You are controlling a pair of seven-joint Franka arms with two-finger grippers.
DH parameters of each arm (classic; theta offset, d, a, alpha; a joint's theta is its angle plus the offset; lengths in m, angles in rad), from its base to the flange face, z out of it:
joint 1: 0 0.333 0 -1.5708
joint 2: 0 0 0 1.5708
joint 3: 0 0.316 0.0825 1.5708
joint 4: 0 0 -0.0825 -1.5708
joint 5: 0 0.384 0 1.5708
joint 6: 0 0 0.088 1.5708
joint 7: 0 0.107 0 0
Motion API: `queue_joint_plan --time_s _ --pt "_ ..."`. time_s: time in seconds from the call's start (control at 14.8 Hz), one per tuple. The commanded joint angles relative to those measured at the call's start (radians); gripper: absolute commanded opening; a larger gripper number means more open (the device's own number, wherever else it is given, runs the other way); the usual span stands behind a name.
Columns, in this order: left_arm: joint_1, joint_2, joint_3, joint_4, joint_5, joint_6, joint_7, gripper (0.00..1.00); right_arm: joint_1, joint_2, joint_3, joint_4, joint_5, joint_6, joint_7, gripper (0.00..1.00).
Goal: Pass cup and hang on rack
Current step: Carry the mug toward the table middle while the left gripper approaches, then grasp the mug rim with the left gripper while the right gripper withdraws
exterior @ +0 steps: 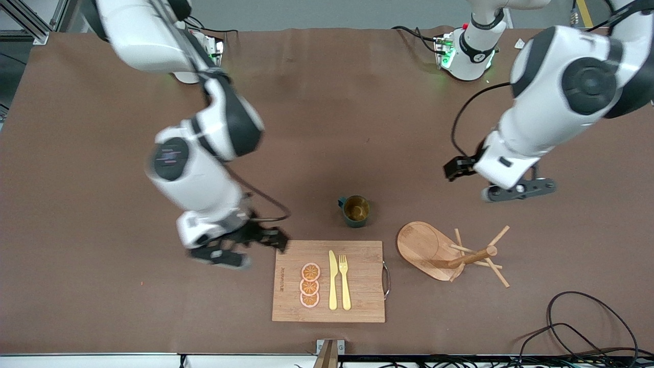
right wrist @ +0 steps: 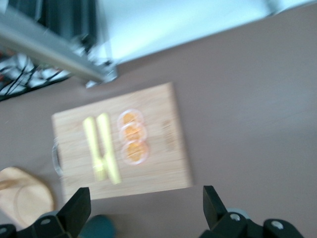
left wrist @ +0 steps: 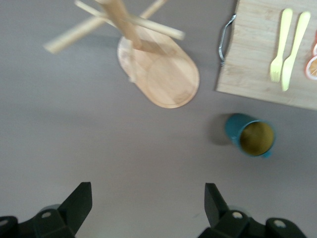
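The dark teal cup (exterior: pixel 355 210) with a mustard-yellow inside stands upright on the brown table, its handle toward the right arm's end. It also shows in the left wrist view (left wrist: pixel 250 135) and partly in the right wrist view (right wrist: pixel 96 227). The wooden rack (exterior: pixel 449 253) stands beside it toward the left arm's end, with an oval base (left wrist: pixel 166 74), a post and thin pegs. My left gripper (exterior: pixel 518 190) (left wrist: pixel 147 203) is open and empty over bare table near the rack. My right gripper (exterior: pixel 222 257) (right wrist: pixel 144 206) is open and empty, high beside the cutting board.
A rectangular wooden cutting board (exterior: pixel 357 301) with a metal handle lies nearer the front camera than the cup. It carries a yellow knife (exterior: pixel 332 281), a yellow fork (exterior: pixel 345 283) and three orange slices (exterior: pixel 309 285). Black cables (exterior: pixel 587 327) lie at the front corner.
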Motion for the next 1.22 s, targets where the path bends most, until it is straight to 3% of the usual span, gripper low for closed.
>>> queue_joint_plan --time_s 0.0,0.2,0.54,0.81,1.01,1.15 --pt "-0.093 0.067 0.007 0.016 0.014 0.086 -0.188 1.00 -0.108 -0.091 0.010 -0.064 -0.037 -0.104 -0.135 1.00" --pt "-0.173 0.139 0.007 0.016 0.034 0.203 -0.382 1.00 -0.232 -0.154 0.008 -0.099 -0.070 -0.167 -0.332 1.00" --pt "-0.328 0.274 0.007 0.018 0.223 0.332 -0.756 1.00 -0.395 -0.393 0.010 -0.410 -0.072 -0.165 -0.515 1.00" --pt "-0.433 0.387 0.009 0.020 0.431 0.383 -1.077 1.00 -0.426 -0.562 0.010 -0.594 -0.077 -0.136 -0.541 1.00" --pt "-0.520 0.461 0.020 0.024 0.564 0.398 -1.257 0.98 -0.427 -0.575 0.008 -0.582 -0.080 -0.175 -0.572 1.00" --pt "-0.538 0.499 0.018 0.023 0.714 0.397 -1.437 0.96 -0.424 -0.569 0.010 -0.575 -0.083 -0.189 -0.573 1.00"
